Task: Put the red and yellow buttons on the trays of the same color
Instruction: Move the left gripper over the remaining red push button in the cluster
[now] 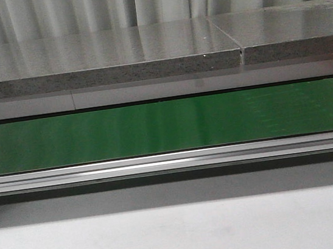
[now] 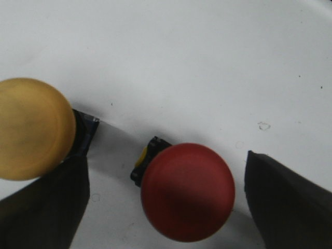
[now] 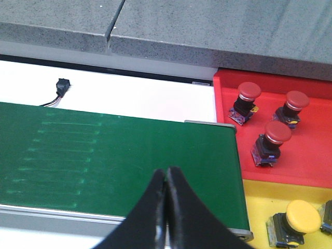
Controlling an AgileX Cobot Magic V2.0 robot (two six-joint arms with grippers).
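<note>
The left tool (image 2: 166, 207) hangs spread wide, empty, straddling the red button (image 2: 188, 192) on the white bench (image 2: 181, 62) ready to grip, while the right tool (image 3: 167, 181), pinched together and empty, waits above the green belt (image 3: 104, 155).

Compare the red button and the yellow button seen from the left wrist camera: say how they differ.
The red button lies between the open left gripper fingers; the yellow button lies outside them, beside one finger. The red button's cap shows whole; the yellow button's cap is cut by the picture's edge. Both have rounded mushroom caps on dark bases and rest on the white surface.
</note>
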